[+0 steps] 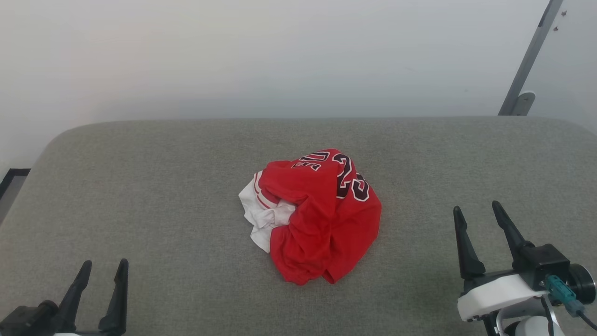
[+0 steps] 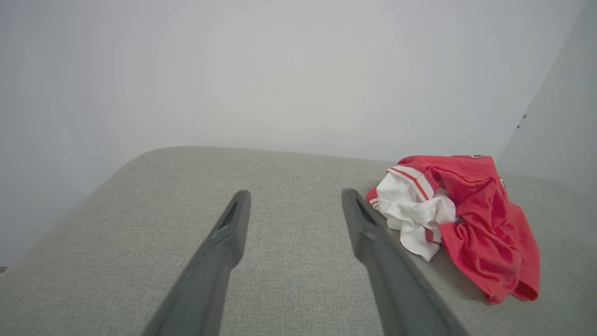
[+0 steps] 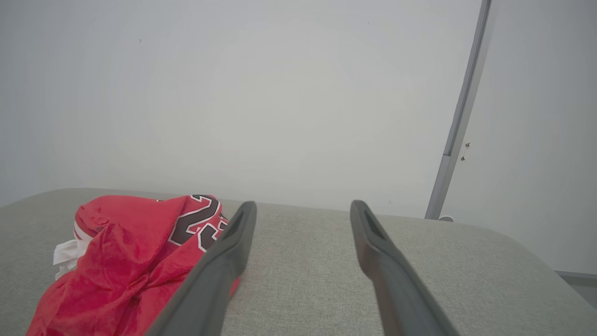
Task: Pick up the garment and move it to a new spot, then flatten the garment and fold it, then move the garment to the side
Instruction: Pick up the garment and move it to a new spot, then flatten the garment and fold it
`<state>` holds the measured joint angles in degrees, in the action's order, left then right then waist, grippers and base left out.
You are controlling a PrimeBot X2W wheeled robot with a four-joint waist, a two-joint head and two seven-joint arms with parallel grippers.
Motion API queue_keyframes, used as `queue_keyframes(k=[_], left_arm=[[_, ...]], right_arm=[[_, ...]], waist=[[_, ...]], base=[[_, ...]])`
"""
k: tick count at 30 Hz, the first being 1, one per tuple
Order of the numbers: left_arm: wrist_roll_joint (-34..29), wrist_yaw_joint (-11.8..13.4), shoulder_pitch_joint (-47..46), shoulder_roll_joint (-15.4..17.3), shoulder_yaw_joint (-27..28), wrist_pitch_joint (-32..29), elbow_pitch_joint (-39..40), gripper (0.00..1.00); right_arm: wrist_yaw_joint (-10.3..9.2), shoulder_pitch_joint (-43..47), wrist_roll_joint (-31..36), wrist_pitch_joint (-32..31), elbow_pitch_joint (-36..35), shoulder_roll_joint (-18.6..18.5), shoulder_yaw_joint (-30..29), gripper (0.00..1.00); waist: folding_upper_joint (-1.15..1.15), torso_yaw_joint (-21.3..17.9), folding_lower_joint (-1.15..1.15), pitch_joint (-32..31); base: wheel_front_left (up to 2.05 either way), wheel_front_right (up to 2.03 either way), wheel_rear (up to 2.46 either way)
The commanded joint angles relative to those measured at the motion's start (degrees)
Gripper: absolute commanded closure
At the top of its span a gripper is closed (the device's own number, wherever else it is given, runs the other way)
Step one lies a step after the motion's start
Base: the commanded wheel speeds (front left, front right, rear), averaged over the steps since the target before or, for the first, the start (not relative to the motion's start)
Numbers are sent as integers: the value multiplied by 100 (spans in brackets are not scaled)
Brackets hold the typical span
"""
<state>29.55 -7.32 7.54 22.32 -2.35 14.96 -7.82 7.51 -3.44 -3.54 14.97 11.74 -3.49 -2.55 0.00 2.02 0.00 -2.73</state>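
Observation:
The garment [image 1: 317,214] lies crumpled in a heap at the middle of the grey padded table [image 1: 163,186], bright red with a white striped part on its left and black-and-white lettering on top. My left gripper [image 1: 103,263] stands open near the front left edge, well clear of the heap. Off to the front right, my right gripper [image 1: 475,207] is open too, with bare table between it and the cloth. In the left wrist view the garment [image 2: 461,219] sits right of my open left gripper [image 2: 295,192]. The right wrist view has the garment [image 3: 135,261] left of my open right gripper [image 3: 303,204].
A pale wall rises behind the table. A grey metal post [image 1: 527,65] leans at the back right, also in the right wrist view as the post [image 3: 459,121]. The table's rounded back corners and its left edge [image 1: 28,186] show, with wide bare cloth around the heap.

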Motion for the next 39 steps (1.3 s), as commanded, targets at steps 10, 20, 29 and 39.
queue_keyframes(k=[10, 20, 29, 39], left_arm=[[-7, -23, 82, -40, -28, 29, 115, 0], [8, -23, 82, -70, -69, 30, 150, 0], [128, -23, 80, 12, -214, 29, 141, 0], [897, -24, -529, 800, -983, 30, -128, 0]], right_arm=[[-4, 65, -9, 29, -30, 23, -19, 0], [-4, 70, -4, 29, -29, 31, 1, 0], [-4, 80, -10, 30, -14, 29, 56, 0], [-4, -110, 22, 30, 15, 21, 244, 0]], waist=[[0, 46, 0, -4], [0, 60, 0, -16], [0, 43, 0, -17], [0, -233, 0, 169]], base=[[0, 0, 0], [0, 0, 0], [0, 0, 0], [0, 0, 0]])
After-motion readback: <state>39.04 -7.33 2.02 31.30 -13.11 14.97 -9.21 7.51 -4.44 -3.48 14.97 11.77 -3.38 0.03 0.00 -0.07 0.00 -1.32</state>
